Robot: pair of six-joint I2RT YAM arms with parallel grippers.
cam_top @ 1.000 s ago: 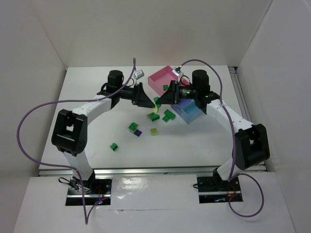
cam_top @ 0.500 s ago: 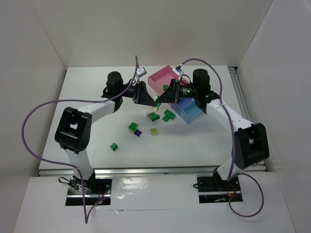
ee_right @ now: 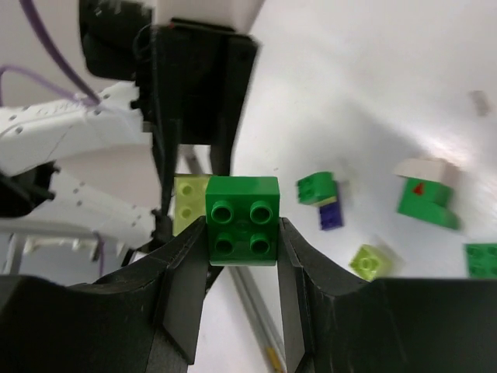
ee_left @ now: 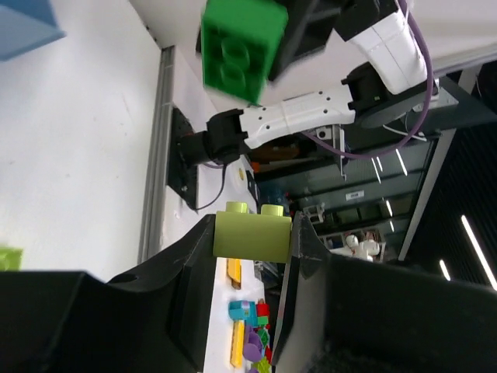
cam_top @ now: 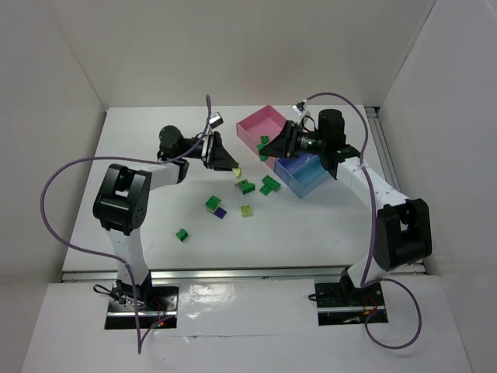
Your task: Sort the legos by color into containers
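Currently: mid-carry | left pincer [ee_left: 251, 237] gripped yellow-green brick [ee_left: 250, 231] | right pincer [ee_right: 242, 233] gripped green brick [ee_right: 242, 217] | next likely needed: carry each to its matching tray [cam_top: 253, 125], then release.

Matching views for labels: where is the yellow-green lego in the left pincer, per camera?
Top external: yellow-green lego at the left pincer tip, mid-frame.
Left wrist: lower centre, clamped between the fingers.
Right wrist: left of centre, partly behind the dark green lego.
Shared landmark: that dark green lego in the right pincer, seen in all three.
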